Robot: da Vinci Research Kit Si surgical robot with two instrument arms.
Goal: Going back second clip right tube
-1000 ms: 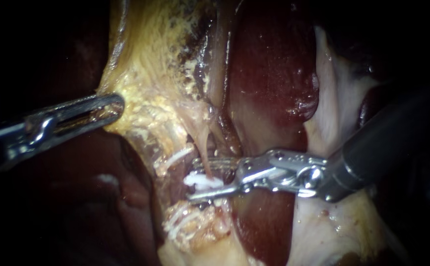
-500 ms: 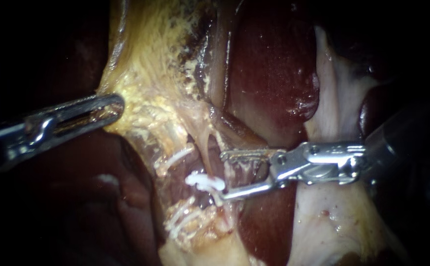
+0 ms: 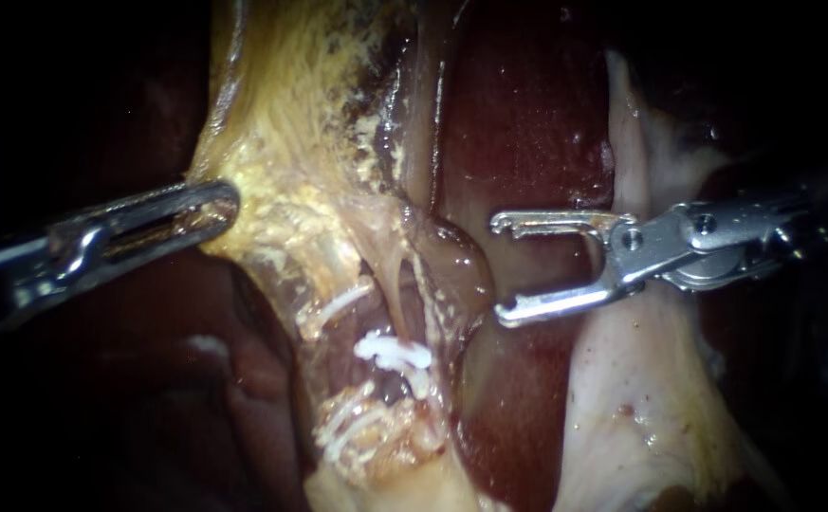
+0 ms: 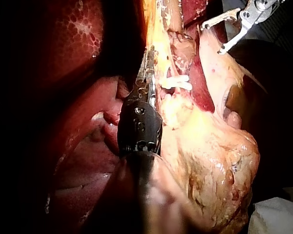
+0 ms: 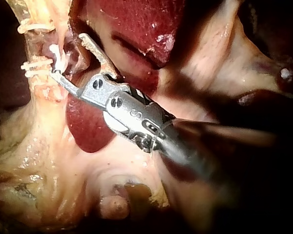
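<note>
**Our right instrument (image 3: 499, 268) has drawn back from the white clip (image 3: 393, 351), jaws spread and empty.**
Endoscope: the clip sits across the tube, and our left instrument (image 3: 212, 204) pinches yellow tissue (image 3: 271, 204). Left wrist: same pinch. Right wrist: the lower jaw looks near the clip, so we should retreat straight to avoid snagging it.

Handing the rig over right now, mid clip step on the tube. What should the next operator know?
Left instrument: jaws shut on the yellowish tissue, holding it out to the left.
Right instrument: jaws open, empty, clear of the tissue, in front of the liver.
White clip sits across the tube, left of and below the right jaws.
Done: clip is on. To do: probably just draw the right instrument away; hold the left grip steady.
</note>
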